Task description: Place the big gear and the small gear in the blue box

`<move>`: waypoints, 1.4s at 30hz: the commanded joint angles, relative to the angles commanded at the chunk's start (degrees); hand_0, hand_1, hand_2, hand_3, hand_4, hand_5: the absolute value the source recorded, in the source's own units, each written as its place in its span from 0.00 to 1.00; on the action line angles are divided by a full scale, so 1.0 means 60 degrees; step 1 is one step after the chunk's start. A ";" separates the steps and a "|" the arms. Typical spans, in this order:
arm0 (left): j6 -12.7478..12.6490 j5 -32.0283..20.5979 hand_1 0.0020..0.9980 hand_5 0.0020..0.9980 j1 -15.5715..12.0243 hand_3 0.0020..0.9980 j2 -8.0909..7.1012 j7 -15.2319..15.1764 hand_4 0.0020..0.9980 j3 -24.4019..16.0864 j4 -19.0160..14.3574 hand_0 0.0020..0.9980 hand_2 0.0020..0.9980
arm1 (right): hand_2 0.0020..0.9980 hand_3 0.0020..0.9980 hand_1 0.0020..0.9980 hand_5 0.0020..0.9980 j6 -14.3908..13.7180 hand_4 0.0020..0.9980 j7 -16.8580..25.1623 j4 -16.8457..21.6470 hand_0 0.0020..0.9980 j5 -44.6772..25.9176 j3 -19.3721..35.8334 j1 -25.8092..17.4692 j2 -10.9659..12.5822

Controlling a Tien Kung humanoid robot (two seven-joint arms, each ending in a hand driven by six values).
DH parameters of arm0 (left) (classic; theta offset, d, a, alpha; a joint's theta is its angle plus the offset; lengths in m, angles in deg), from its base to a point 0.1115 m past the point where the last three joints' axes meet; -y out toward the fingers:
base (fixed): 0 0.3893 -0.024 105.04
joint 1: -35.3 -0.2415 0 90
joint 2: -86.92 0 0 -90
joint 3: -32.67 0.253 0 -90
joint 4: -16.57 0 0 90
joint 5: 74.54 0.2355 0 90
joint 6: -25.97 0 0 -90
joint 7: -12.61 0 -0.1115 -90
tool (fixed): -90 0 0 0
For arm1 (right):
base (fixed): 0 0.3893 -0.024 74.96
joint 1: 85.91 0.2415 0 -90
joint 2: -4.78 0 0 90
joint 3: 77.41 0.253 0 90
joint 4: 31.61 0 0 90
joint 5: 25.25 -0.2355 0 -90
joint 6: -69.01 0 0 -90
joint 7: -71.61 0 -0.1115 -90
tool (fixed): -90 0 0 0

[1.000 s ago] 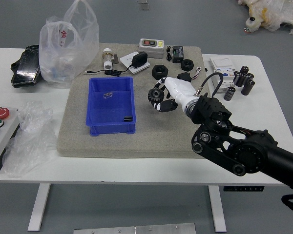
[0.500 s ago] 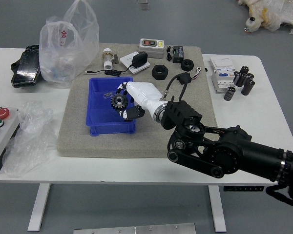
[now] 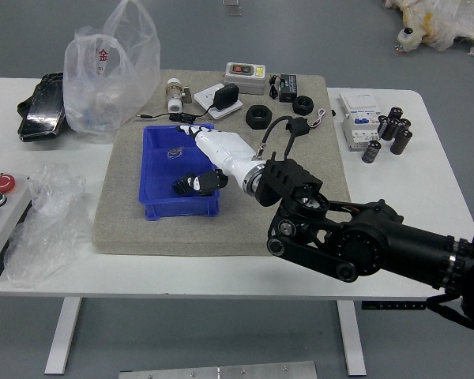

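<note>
So the dark gear is inside the blue box, down by the tip of my thumb. Can't tell if it's the big one or the small one, or whether my thumb's actually touching it. My right hand is reaching in over the box's right side, fingers open and apart, not gripping anything as far as I can see. The longer white fingers point up toward the box's far edge, and a small shiny metal bit sits in the box to the left of them.

Box is on a grey mat, which runs out under my hand too. Past my fingertips there's a black adapter with its cable, plus a metal-and-white cylinder a bit left of that. Beyond my knuckles, off to the right, are two black rings. Way left of my fingers: a plastic bag and a button panel on the white table.
</note>
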 joint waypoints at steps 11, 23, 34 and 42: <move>0.0025 0.0174 0.61 0.30 0.0046 0.65 -0.0049 0.0042 0.65 -0.0125 0.0004 0.64 0.58 | 1.00 1.00 1.00 0.23 -0.0909 0.80 0.0626 0.0235 0.88 -0.0404 0.1499 -0.0821 0.0613; -0.0038 -0.0132 0.62 0.30 -0.0043 0.65 -0.0005 -0.0052 0.65 0.0033 0.0027 0.64 0.58 | 0.86 0.86 0.86 0.35 -0.1064 0.74 0.3919 0.0786 0.79 -0.4254 0.5353 -0.3249 0.1997; -0.0050 -0.0530 0.62 0.30 -0.0059 0.65 0.0031 -0.0273 0.65 0.0383 0.0079 0.64 0.58 | 0.82 0.79 0.81 0.45 -0.0283 0.76 0.6401 0.1264 0.77 -0.7072 0.8303 -0.5612 0.2352; -0.0038 -0.0724 0.62 0.30 -0.0101 0.65 0.0035 -0.0392 0.65 0.0576 0.0106 0.64 0.58 | 0.82 0.78 0.80 0.47 -0.0140 0.75 0.6863 0.1383 0.76 -0.7439 0.9866 -0.6773 0.2457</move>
